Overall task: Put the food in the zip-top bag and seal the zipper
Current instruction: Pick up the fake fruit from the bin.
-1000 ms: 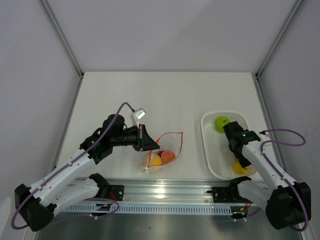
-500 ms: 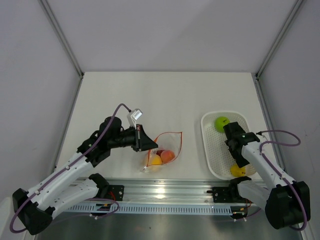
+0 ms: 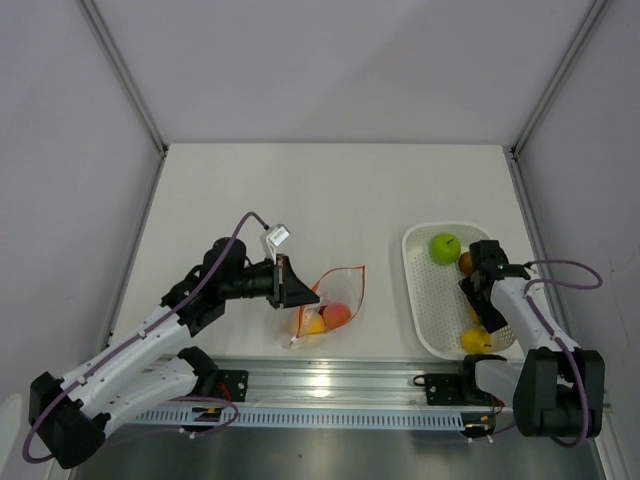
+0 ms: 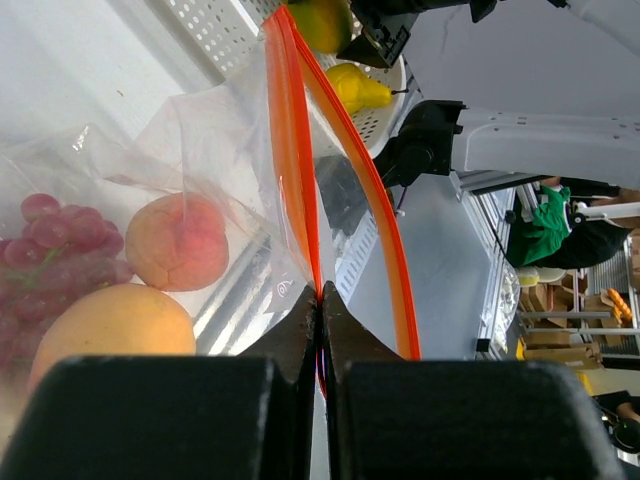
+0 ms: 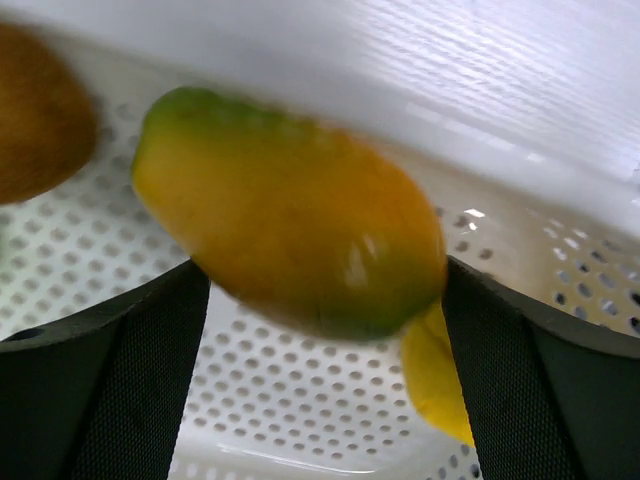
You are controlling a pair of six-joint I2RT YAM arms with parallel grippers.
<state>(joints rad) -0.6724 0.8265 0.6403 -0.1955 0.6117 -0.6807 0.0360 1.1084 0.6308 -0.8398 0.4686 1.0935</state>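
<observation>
White table [image 3: 250, 200] carries the zip-top bag [image 3: 335, 300] at lower centre of the top view, long axis lower left to upper right, mouth gaping upper right. Pressed together, the left hand [image 4: 320, 305] pinches the zipper [image 4: 295, 150]. Inside lie a peach [image 4: 177, 240], grapes [image 4: 55, 250] and a yellow fruit [image 4: 115, 325]. Over the tray [image 3: 425, 310], the right hand [image 5: 322, 270] flanks a blurred mango [image 5: 290, 230]; gripped or not, I cannot tell. Tiny print [image 4: 281, 290] on the bag is unreadable.
</observation>
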